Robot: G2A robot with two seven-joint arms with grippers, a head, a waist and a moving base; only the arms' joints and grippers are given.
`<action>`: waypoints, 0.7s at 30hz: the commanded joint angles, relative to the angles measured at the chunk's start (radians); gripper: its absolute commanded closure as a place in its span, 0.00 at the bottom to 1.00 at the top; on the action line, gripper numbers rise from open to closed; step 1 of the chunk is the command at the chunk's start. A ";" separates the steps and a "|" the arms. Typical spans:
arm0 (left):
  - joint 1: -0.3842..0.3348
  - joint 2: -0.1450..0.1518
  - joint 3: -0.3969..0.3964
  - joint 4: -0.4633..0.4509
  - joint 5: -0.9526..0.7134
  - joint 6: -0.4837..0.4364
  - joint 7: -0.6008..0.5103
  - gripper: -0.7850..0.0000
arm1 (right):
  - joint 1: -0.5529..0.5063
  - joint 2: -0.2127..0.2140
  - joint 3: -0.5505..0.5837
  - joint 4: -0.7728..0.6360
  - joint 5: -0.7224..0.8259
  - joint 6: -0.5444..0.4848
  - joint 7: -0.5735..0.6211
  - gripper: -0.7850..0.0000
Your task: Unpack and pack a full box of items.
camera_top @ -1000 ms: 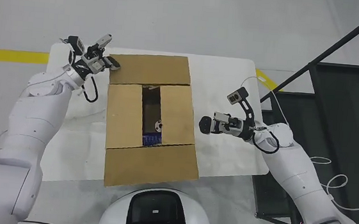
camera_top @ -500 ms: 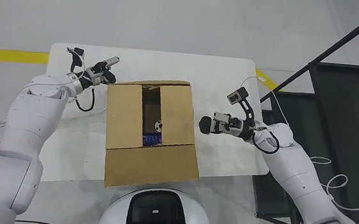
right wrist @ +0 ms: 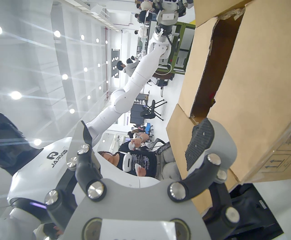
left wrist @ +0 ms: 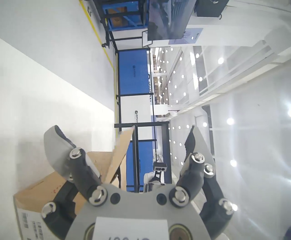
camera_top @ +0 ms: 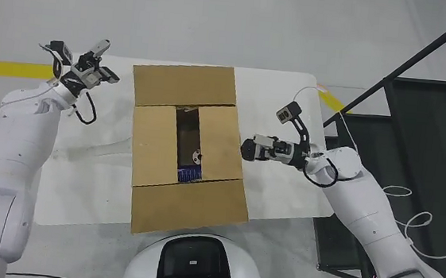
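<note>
A cardboard box point(camera_top: 186, 148) stands in the middle of the white table point(camera_top: 282, 96). Its far flap point(camera_top: 184, 84) and near flap point(camera_top: 189, 204) lie folded outward. The two side flaps lie nearly level over it, with a dark gap point(camera_top: 188, 140) between them. In that gap I see a blue item point(camera_top: 188, 173) and a small white round one point(camera_top: 196, 154). My left gripper point(camera_top: 95, 62) point(left wrist: 125, 145) is open and empty at the table's far left corner, apart from the box point(left wrist: 34, 193). My right gripper point(camera_top: 246, 149) point(right wrist: 141, 131) is open beside the right flap point(right wrist: 250, 79), one finger point(right wrist: 200, 145) close to its edge.
A dark metal rack point(camera_top: 424, 117) stands off the table's right side. A thin cable point(camera_top: 321, 90) loops over the far right corner. Bare table lies to the left of the box point(camera_top: 93, 160) and along its right edge.
My left gripper has drawn back from the far flap's corner toward the table's far left. The far flap stood up briefly and now lies flat outward. My right gripper has edged toward the box.
</note>
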 commanded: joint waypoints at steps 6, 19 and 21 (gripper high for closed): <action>0.064 0.076 -0.103 -0.048 -0.105 0.063 -0.297 0.00 | 0.050 -0.020 -0.083 -0.111 -0.239 0.151 -0.161 0.00; 0.342 0.217 -0.168 -0.496 -0.192 0.355 -0.510 0.00 | 0.117 -0.078 -0.270 -0.133 -0.333 0.317 -0.218 0.00; 0.373 0.236 -0.160 -0.540 -0.220 0.372 -0.510 0.00 | 0.123 -0.083 -0.276 -0.123 -0.324 0.319 -0.223 0.00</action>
